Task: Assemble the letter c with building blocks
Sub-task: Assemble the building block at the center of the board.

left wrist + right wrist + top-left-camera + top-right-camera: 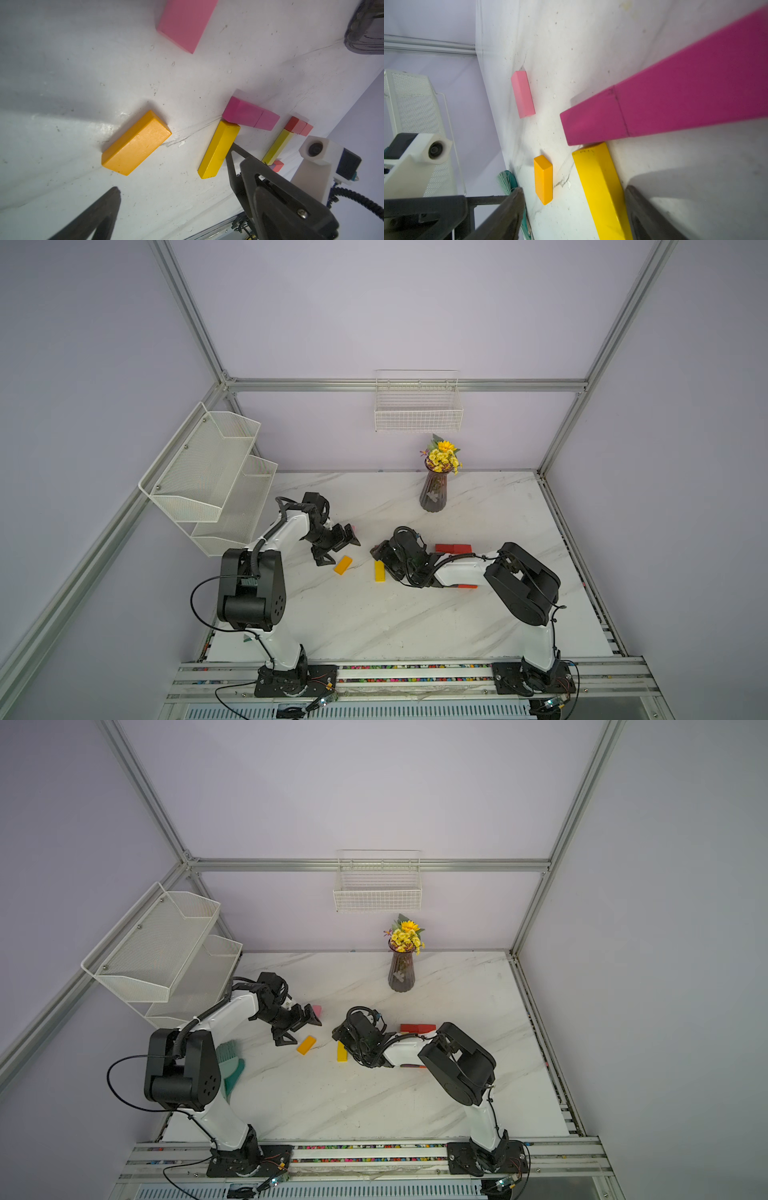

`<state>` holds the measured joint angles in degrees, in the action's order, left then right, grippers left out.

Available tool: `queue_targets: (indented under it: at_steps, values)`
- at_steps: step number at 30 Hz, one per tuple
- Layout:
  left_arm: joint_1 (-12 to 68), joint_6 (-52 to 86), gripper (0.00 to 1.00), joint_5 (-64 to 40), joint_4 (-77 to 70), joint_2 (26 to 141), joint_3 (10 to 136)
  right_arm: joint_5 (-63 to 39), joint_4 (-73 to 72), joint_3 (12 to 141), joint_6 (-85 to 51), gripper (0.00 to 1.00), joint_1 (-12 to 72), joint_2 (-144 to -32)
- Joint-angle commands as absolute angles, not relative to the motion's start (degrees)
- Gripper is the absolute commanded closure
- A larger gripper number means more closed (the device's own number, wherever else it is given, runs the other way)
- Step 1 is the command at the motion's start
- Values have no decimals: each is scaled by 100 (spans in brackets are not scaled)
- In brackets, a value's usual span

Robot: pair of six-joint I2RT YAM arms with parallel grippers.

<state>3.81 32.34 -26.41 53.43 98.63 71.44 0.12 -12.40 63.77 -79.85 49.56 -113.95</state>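
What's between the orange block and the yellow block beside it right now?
Nothing. Only bare marble tabletop lies between the orange block and the nearer yellow block; the left wrist view shows the gap most clearly.

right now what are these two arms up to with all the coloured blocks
Two robot arms are building a letter C from flat blocks on the marble table. The right gripper is open, with a yellow block lying between its fingers; that block's end touches a row of two magenta blocks. The left gripper is open and empty, hovering near a loose orange block and a pink block. Red blocks lie beside the right arm.
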Motion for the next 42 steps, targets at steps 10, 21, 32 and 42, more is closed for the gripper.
queue_targets:
  at_steps: [10, 21, 32, 42]
  values:
    - [343, 3233, 0, -2790, 5334, 9871, 7365, -28, -1124, 6353, -8088, 22, 4964, -11451]
    - [348, 3319, 0, -2952, 5230, 9732, 7197, -11, -905, 5894, -8085, 22, 5094, -10852]
    - [351, 3253, 0, -2968, 5222, 9747, 7137, 218, -1083, 5710, -8315, 22, 5438, -10878]
    - [354, 3226, 0, -3005, 5256, 9765, 7191, 260, -1026, 5813, -8312, 22, 5476, -10900]
